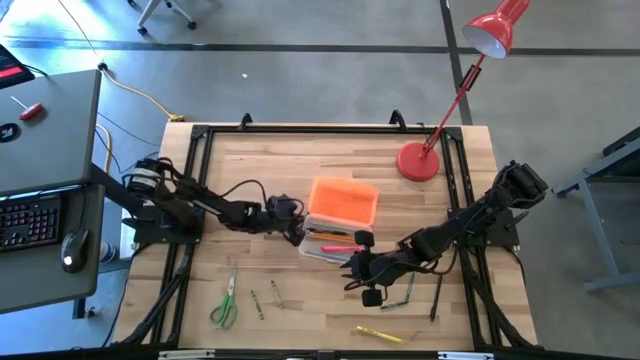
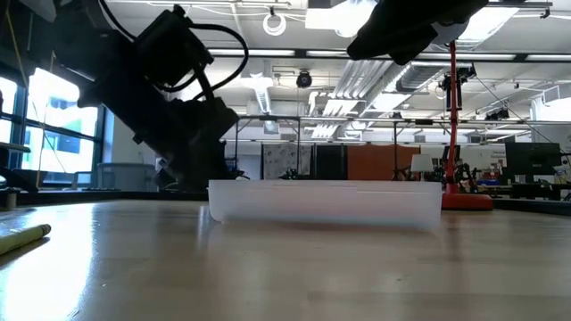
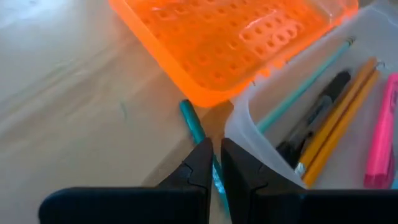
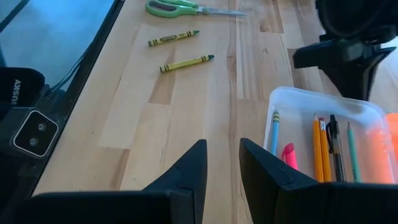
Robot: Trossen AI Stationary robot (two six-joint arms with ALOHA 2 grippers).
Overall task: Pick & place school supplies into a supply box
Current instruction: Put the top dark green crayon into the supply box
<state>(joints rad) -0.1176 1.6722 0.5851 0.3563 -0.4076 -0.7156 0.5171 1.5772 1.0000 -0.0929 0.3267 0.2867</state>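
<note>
The clear supply box (image 1: 333,247) holds several pens and pencils (image 4: 323,149). Its orange lid (image 1: 343,200) lies open on the table at the box's far side. My left gripper (image 3: 216,146) is at the box's left end (image 1: 297,232), shut on a teal pencil. My right gripper (image 4: 221,165) hovers open and empty at the box's right end (image 1: 365,275). Green-handled scissors (image 1: 225,300) and two crayons (image 4: 185,62) lie flat toward the near left. More pencils (image 1: 405,290) and a yellow crayon (image 1: 380,333) lie at the near right. My left gripper pinches the teal pencil (image 3: 198,130) between its two fingers (image 3: 198,163), which stand one on either side of the shaft and slant down from the left. The pencil's far end (image 3: 186,107) lies by the corner of the orange lid, close beside the clear box wall (image 3: 239,127).
A red desk lamp stands with its round base (image 1: 418,162) at the far right of the table. A black frame (image 1: 195,190) runs along the table's edges. Bare wood shows between the scissors and the box (image 1: 290,290). A desk with a keyboard (image 1: 30,222) stands to the left.
</note>
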